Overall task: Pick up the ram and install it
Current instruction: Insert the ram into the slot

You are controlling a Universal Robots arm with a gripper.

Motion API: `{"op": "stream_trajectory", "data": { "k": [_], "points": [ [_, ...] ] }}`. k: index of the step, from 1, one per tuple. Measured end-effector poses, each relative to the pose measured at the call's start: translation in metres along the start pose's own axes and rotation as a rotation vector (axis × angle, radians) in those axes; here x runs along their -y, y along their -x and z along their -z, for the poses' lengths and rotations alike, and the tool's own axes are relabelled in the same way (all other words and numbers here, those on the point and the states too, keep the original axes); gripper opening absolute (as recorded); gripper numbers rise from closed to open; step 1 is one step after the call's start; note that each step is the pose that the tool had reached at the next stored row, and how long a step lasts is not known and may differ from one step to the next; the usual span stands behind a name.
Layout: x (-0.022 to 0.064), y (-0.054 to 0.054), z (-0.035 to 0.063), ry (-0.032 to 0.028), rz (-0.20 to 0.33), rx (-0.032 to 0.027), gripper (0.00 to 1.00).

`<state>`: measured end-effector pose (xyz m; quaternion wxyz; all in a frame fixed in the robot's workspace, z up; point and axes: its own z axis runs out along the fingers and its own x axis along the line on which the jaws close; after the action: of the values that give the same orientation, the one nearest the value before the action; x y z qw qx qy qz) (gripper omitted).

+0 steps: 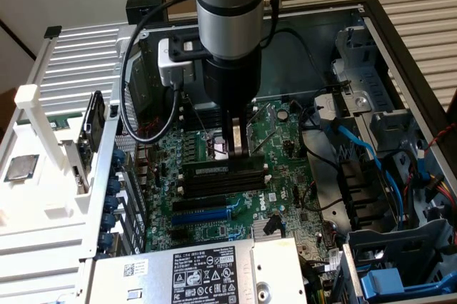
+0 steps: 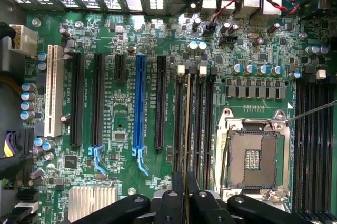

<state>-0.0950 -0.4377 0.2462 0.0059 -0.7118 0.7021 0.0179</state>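
The ram (image 2: 187, 119) is a thin dark green stick. It stands on edge along one of the black memory slots (image 2: 199, 124), next to the open CPU socket (image 2: 251, 155). In the exterior view the ram (image 1: 218, 169) lies along the slot bank with its dark green side facing out. My gripper (image 1: 238, 153) comes straight down onto the stick's top edge. In the wrist view my gripper (image 2: 184, 181) has its two black fingers (image 2: 175, 195) pressed close on either side of the ram. It is shut on the ram.
Inside the open case, a blue expansion slot (image 2: 139, 103) and black slots lie beside the memory bank. The power supply (image 1: 193, 272) sits at the front. Blue cables (image 1: 364, 150) and drive cages are at the exterior view's right. A white rack (image 1: 43, 168) stands outside the case.
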Motion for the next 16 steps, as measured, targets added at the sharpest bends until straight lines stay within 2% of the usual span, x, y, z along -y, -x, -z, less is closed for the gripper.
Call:
{"op": "stream_trajectory", "data": {
  "k": [7, 13, 16],
  "points": [
    [0.0, 0.0, -0.0008, -0.0008, 0.005, 0.0, 0.13],
    [0.0, -0.0005, -0.0009, -0.007, 0.005, 0.0, 0.13],
    [0.0, -0.001, -0.0011, -0.0082, 0.005, 0.0001, 0.13]
  ]
}}
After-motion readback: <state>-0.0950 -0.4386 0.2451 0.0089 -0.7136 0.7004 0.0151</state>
